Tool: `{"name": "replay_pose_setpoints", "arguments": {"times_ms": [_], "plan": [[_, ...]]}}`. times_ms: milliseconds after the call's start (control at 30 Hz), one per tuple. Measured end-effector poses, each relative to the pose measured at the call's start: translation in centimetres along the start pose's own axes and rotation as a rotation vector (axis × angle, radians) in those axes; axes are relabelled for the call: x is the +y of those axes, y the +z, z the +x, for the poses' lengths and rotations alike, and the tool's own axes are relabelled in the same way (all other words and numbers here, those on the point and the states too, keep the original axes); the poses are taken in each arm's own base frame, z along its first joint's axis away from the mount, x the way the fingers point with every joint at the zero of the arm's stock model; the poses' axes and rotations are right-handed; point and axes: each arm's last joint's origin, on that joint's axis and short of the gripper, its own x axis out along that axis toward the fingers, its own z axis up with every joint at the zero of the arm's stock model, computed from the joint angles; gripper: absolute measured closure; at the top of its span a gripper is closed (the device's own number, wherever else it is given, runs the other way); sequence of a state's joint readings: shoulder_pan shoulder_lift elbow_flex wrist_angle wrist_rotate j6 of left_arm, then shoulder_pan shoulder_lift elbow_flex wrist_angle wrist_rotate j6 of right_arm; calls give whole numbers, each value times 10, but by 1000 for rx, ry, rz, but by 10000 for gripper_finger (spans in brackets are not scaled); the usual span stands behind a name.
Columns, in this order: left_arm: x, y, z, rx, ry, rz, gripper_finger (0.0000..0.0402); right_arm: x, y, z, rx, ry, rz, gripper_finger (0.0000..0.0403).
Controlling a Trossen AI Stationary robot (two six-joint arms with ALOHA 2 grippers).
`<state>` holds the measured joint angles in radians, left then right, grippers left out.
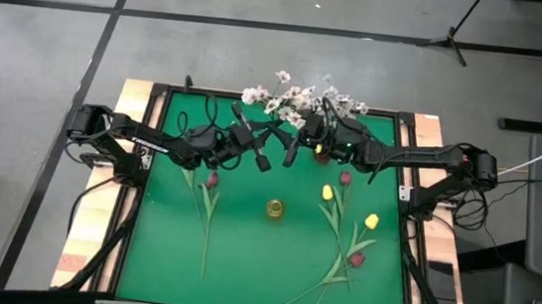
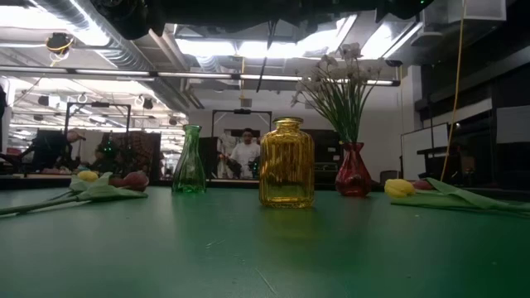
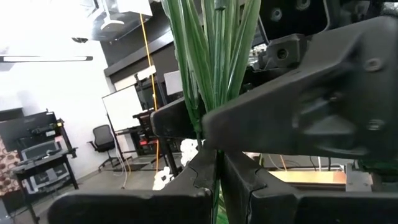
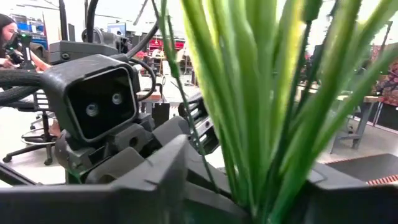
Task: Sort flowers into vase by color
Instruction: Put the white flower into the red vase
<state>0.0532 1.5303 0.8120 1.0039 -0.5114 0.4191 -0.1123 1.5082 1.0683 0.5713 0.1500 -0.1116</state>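
Overhead, left gripper (image 3: 219,177) pinched on white sprays' stems (image 3: 211,56) — right gripper (image 1: 320,137) alongside, jaws unclear.

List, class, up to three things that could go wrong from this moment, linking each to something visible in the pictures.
1. Both grippers crowd the white flowers held above the table: the left gripper is shut on a stem, the right gripper sits beside it. The arms could collide.
2. Pulling on the stems may bend them.
3. Tulips lying on the green mat could get swept aside.
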Motion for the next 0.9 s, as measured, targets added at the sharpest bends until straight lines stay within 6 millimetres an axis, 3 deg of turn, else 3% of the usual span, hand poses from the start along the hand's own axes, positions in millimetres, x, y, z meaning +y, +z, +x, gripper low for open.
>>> {"name": "replay_pose_setpoints", "arguments": {"times_ms": [233,667,900], "plan": [[0,0,0,2,0,1,392,-1,-1,0,14,-52,-2,296],[0,0,0,5,5,1,391,-2,-1,0,26,-80,-2,387],[0,-1,0,6,4,2,387,-2,-2,0,28,-80,9,388]]}}
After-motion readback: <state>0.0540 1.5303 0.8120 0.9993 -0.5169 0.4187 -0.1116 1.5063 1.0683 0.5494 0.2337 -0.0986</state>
